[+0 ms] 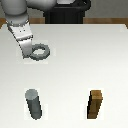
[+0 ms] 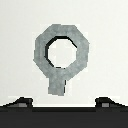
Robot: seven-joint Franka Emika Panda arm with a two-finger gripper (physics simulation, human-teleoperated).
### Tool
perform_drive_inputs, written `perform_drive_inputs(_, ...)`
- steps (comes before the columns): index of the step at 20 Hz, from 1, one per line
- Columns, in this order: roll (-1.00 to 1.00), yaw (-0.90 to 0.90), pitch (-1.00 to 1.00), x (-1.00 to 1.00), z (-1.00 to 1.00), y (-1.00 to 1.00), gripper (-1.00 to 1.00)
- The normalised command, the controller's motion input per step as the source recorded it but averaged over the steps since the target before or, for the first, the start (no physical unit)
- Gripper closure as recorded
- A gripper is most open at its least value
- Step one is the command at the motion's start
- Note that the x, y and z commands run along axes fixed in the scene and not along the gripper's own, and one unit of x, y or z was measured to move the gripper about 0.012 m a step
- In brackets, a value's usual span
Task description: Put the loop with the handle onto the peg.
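Observation:
The loop with the handle [image 1: 47,50] is a flat grey ring lying on the white table at the back, on the exterior view's left. In the wrist view the loop [image 2: 42,50] shows its round hole, with its stubby handle [image 2: 57,86] pointing toward my gripper. My gripper [image 1: 26,51] hangs over the handle end, open. Its dark fingertips [image 2: 20,103] stand wide apart, and the gripper [image 2: 64,103] holds nothing. The peg [image 1: 34,104], an upright dark grey cylinder, stands near the front on the exterior view's left, well apart from the loop.
A brown wooden block [image 1: 96,104] stands upright at the front on the exterior view's right. A dark base [image 1: 67,12] sits behind the table's far edge.

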Motion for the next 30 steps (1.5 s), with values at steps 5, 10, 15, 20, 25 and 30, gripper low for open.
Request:
perform_drive_inputs(5,0.0,0.0,0.0,-0.4,-0.8,0.0,-1.0)
perform_drive_inputs(10,0.0,0.0,0.0,-0.2,-0.2,0.0,-1.0)
perform_drive_inputs(15,0.0,0.0,0.0,-0.2,0.0,0.0,-1.0)
perform_drive_inputs(20,0.0,0.0,0.0,0.0,-0.2,0.0,1.0)
perform_drive_inputs(25,0.0,0.0,0.0,0.0,0.0,0.0,1.0)
perform_drive_inputs(30,0.0,0.0,0.0,0.0,0.0,0.0,-1.0)
